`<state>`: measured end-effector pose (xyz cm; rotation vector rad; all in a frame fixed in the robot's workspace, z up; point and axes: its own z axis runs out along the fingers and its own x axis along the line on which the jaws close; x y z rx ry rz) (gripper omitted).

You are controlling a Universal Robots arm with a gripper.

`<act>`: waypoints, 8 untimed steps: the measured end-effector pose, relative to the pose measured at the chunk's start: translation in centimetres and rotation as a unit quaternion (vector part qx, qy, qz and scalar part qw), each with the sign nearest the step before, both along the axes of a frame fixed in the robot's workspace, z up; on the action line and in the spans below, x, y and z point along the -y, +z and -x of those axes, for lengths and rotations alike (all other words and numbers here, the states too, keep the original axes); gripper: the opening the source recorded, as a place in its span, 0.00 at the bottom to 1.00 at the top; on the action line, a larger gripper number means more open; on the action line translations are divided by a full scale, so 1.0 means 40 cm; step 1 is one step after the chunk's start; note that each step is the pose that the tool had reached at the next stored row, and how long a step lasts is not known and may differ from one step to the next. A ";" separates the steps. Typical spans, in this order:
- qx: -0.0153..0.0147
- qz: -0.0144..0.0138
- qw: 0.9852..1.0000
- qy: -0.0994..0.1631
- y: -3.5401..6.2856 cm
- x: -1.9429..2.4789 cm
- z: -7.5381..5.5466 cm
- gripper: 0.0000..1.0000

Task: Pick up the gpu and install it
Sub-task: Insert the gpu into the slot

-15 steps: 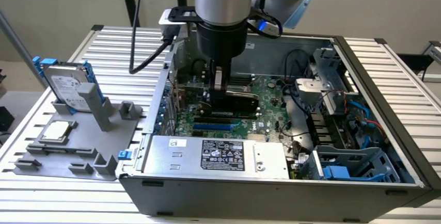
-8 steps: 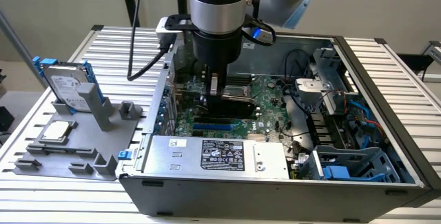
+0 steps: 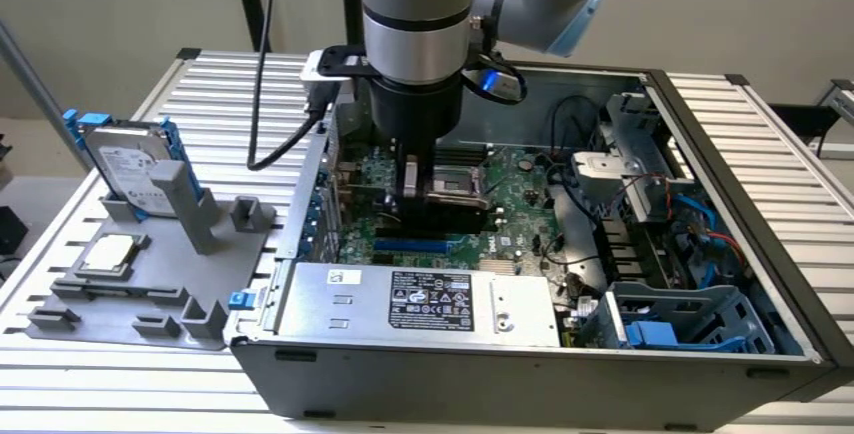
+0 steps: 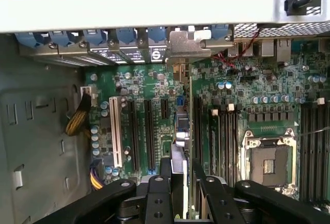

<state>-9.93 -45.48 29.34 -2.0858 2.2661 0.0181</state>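
In the exterior view, the power supply [image 3: 400, 306] in the lower middle carries a black label [image 3: 430, 300] with white print, too small to read. The white label on the hard drive [image 3: 131, 162] at the exterior view's left also cannot be read. The arm [image 3: 416, 14] comes down vertically from the upper middle into the open case [image 3: 747, 144], with the gripper [image 3: 430, 194] low over the motherboard [image 3: 514, 189]. In the wrist view, the black fingers [image 4: 157, 198] are clamped on the gpu [image 4: 184, 131]. It stands on edge along the board's slots, its silver bracket [image 4: 198, 41] at the rear wall beside the blue clips [image 4: 126, 34].
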 end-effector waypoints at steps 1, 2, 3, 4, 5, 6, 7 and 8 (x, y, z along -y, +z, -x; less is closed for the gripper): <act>0.000 0.000 1.000 0.000 -0.005 0.000 0.002 0.27; 0.000 0.000 1.000 0.000 -0.009 0.000 0.003 0.27; 0.001 0.000 1.000 0.000 -0.014 0.000 0.005 0.27; 0.001 0.000 1.000 0.000 -0.018 0.000 0.006 0.27; 0.001 -0.001 1.000 0.000 -0.023 0.000 0.008 0.27; 0.001 -0.001 1.000 0.000 -0.028 0.000 0.009 0.27; 0.002 -0.001 1.000 0.000 -0.032 0.000 0.010 0.27; 0.002 -0.001 1.000 0.000 -0.032 0.000 0.010 0.27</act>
